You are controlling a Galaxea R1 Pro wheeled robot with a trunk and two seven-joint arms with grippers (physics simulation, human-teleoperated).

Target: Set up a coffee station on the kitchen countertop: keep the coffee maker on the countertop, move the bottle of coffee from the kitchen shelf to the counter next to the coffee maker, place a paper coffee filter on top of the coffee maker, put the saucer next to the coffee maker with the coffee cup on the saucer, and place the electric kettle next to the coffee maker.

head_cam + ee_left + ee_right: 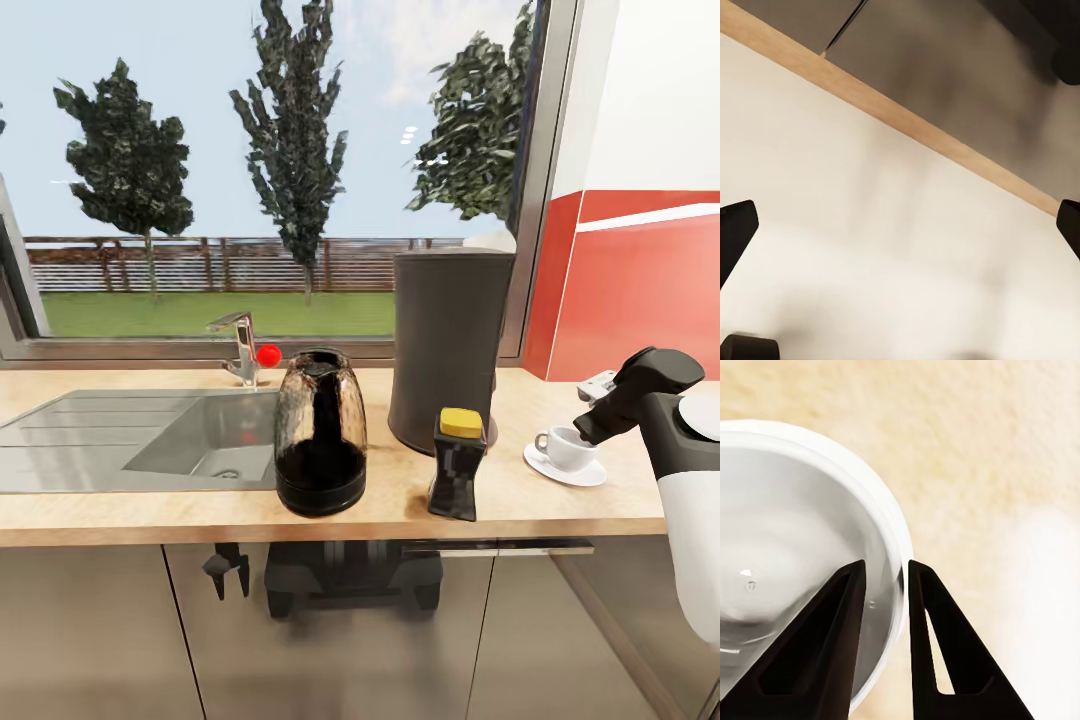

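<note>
On the kitchen countertop (pixel 120 515) the tall dark grey coffee maker (pixel 447 345) stands by the window. A pale bit on its top looks like the paper coffee filter (pixel 491 240). The glassy dark electric kettle (pixel 320 440) stands to its left, and the yellow-capped bottle of coffee (pixel 458 465) stands in front of it. To the right, the white coffee cup (pixel 562 447) sits on the saucer (pixel 570 474). My right gripper (pixel 585 428) (pixel 886 577) straddles the coffee cup's (pixel 787 547) rim, one finger inside and one outside, shut on it. My left gripper (pixel 227 577) (pixel 900 232) hangs open below the counter edge.
A steel sink (pixel 150 440) with a faucet (pixel 240 345) takes up the counter's left part. The window runs behind the counter, and a red and white wall (pixel 640 290) closes the right end. Grey cabinet fronts (pixel 90 630) lie under the counter, with my dark base (pixel 350 585) against them.
</note>
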